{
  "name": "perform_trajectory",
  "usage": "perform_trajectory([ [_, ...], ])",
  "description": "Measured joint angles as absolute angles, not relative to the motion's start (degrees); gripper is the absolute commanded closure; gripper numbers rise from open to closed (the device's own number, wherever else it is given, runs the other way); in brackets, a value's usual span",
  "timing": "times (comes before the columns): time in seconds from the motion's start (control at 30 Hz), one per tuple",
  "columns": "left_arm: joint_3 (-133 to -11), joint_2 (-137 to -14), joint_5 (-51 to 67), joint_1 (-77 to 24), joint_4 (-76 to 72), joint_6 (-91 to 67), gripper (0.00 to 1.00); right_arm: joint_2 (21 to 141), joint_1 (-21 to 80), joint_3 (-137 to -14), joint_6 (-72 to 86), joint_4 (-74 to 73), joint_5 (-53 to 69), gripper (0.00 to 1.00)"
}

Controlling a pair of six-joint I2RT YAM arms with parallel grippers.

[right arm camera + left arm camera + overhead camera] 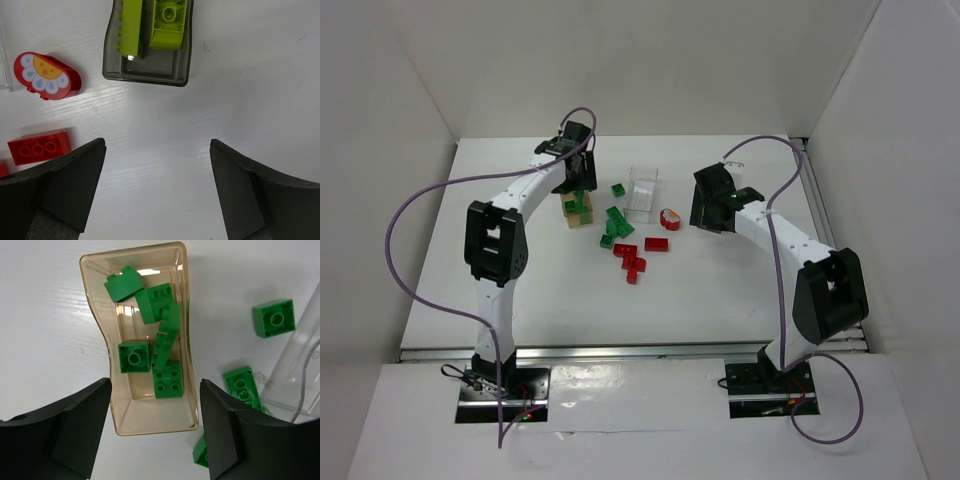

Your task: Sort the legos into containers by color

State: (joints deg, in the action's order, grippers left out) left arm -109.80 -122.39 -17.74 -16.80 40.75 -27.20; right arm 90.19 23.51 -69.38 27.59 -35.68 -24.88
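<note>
My left gripper (pixel 155 385) is open and empty, its fingers on either side of the near end of a clear container (pixel 150 416) that holds several dark green legos (pixel 134 357). In the top view it hangs over this container (pixel 578 208). My right gripper (pixel 157 145) is open and empty above bare table, just short of a container (pixel 150 67) holding yellow-green legos (pixel 167 20). An empty clear container (pixel 642 190) stands between the arms. Loose green legos (pixel 618 222) and red legos (pixel 632 262) lie in front of it.
A red oval piece with a flower print (pixel 46 76) lies left of the right gripper, with a red lego (pixel 37 146) nearer. Loose green legos (pixel 274 318) (pixel 242 388) lie right of the green container, next to the empty container's wall (pixel 300 380). White walls enclose the table.
</note>
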Motion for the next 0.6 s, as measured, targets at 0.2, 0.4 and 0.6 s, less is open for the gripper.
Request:
perform_trajectory([
  [0.2,-107.57,-118.69,-16.10,-17.67,41.56,-27.05,0.27,90.06,23.51,-69.36,27.73,-35.73,-25.17,0.08],
  [0.4,-95.35,-107.00,-12.45,-25.41,40.45,-27.14,0.06,89.76,23.51,-69.32,27.92,-35.79,-25.34,0.08],
  [0.6,-84.07,-105.62,-7.90,-29.78,37.12,-28.91,0.08,89.78,23.51,-69.32,28.05,-35.79,-24.60,0.08],
])
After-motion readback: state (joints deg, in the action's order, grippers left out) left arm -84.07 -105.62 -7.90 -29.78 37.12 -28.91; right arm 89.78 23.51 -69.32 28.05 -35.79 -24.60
